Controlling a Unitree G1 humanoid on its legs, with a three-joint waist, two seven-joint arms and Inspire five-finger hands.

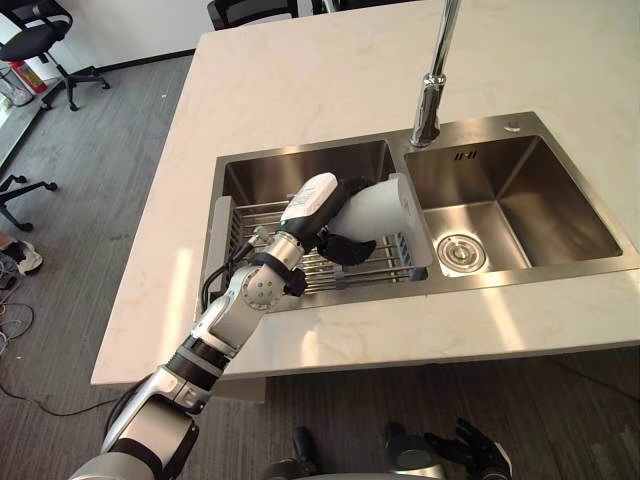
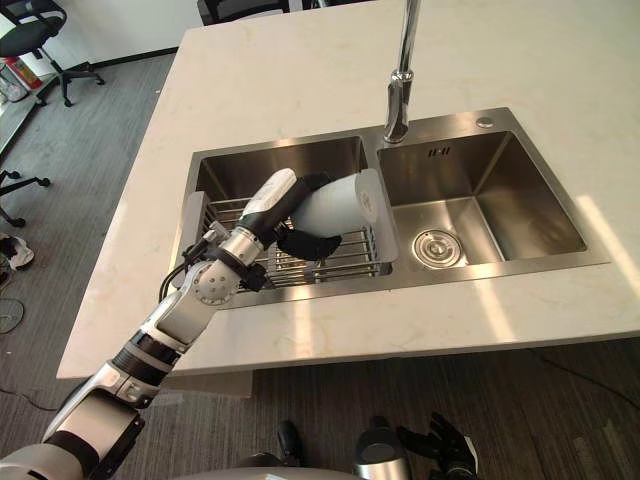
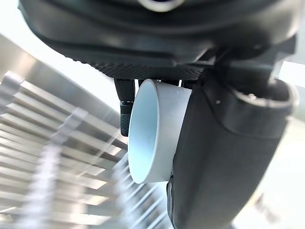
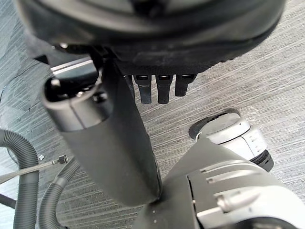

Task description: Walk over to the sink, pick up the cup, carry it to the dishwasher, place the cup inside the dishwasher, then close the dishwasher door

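An office chair (image 1: 35, 35) is noted left of the counter (image 1: 300, 110). Over the wire rack (image 1: 345, 275) in the left basin (image 1: 300, 170), the white cup (image 1: 385, 212) is held on its side, clasped by the left hand (image 1: 340, 245). The faucet (image 1: 432, 95) stands just behind. The right hand (image 1: 470, 448) is seen low, fingers relaxed, empty

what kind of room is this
Probably an office kitchenette: a double steel sink with a tap in a pale counter, and office chairs on grey carpet beyond it.
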